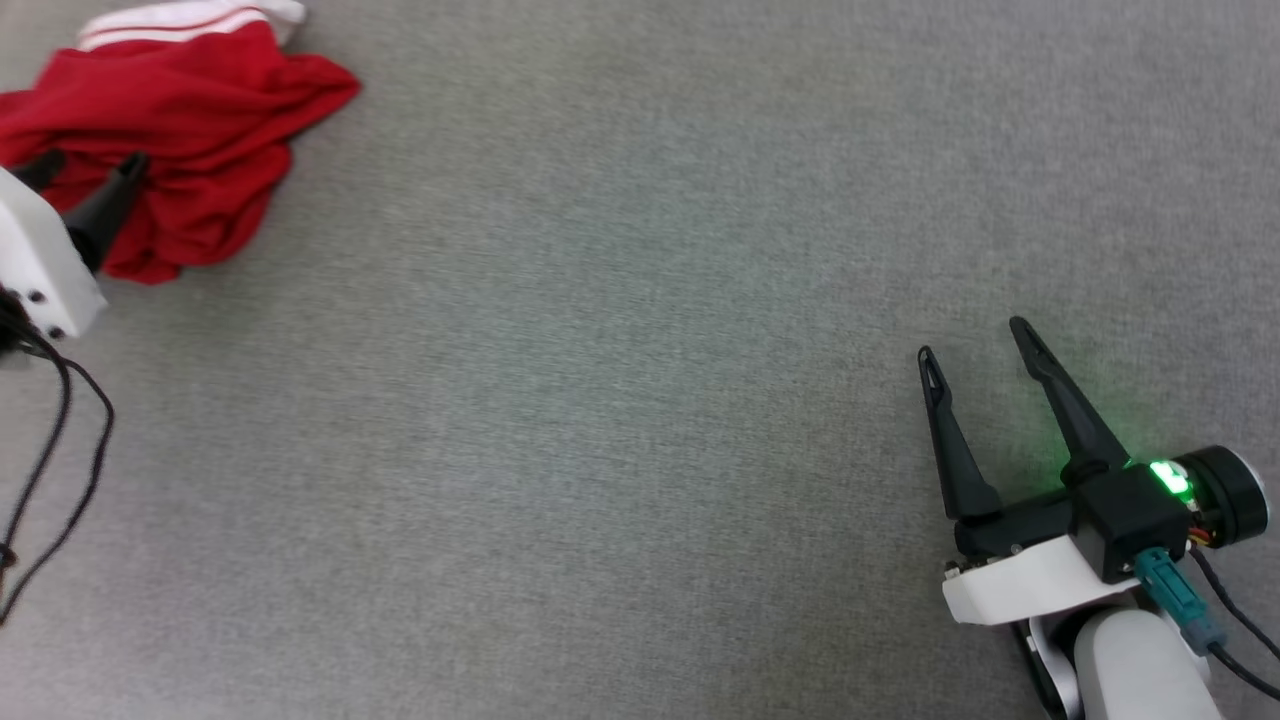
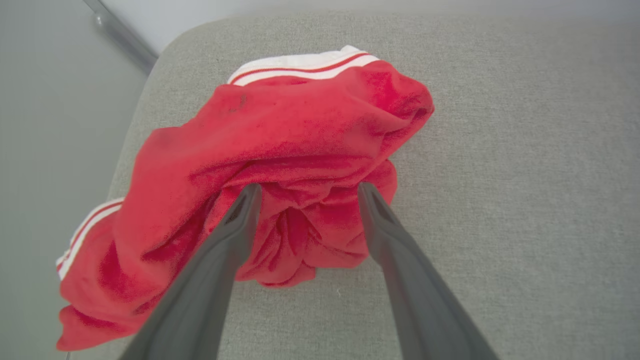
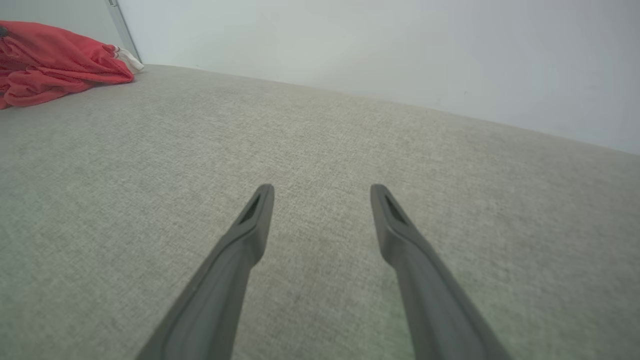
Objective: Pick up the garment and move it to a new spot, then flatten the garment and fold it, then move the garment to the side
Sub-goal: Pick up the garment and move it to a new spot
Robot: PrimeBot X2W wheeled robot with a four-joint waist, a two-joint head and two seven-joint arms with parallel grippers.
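Note:
The garment (image 1: 190, 130) is a crumpled red heap with white, red-striped trim, lying at the far left corner of the grey fabric surface (image 1: 620, 350). My left gripper (image 1: 85, 170) hangs open right over its near folds. In the left wrist view the two dark fingers straddle a bunch of red cloth (image 2: 305, 220), and the left gripper (image 2: 305, 190) has not closed on it. My right gripper (image 1: 975, 340) stands open and empty at the lower right, far from the garment (image 3: 55, 60), which lies at the top left of the right wrist view beyond the right gripper (image 3: 322, 192).
The padded surface ends at a rounded corner (image 2: 165, 55) just behind the garment, with a pale wall (image 3: 375, 45) beyond. Loose black cables (image 1: 60, 450) hang from my left wrist at the left edge.

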